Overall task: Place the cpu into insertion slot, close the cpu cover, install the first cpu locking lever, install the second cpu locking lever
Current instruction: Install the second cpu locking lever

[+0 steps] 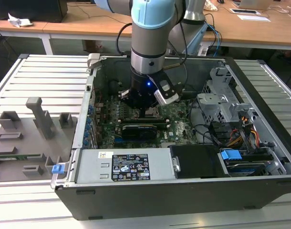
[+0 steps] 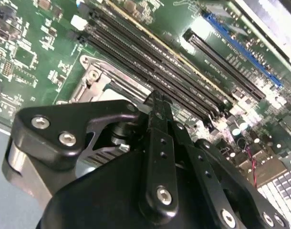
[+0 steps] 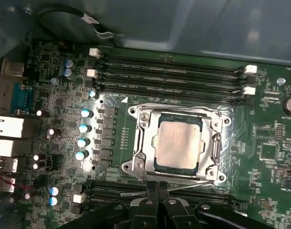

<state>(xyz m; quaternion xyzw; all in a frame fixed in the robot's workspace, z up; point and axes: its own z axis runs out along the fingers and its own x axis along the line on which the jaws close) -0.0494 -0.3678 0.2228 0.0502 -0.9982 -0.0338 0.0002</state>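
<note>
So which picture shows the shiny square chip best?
The first wrist view: the cpu lies face-up in its socket, whole and unblocked, framed by the metal cpu cover. In the exterior view the arm hangs over that spot; in the second wrist view the claw blocks it.

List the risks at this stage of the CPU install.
1. The gripper sits at the edge of the cpu cover, close to a thin lever; a slip might bend it.
2. The memory slots lie right beside the socket, so a sideways sweep could strike them.
</note>
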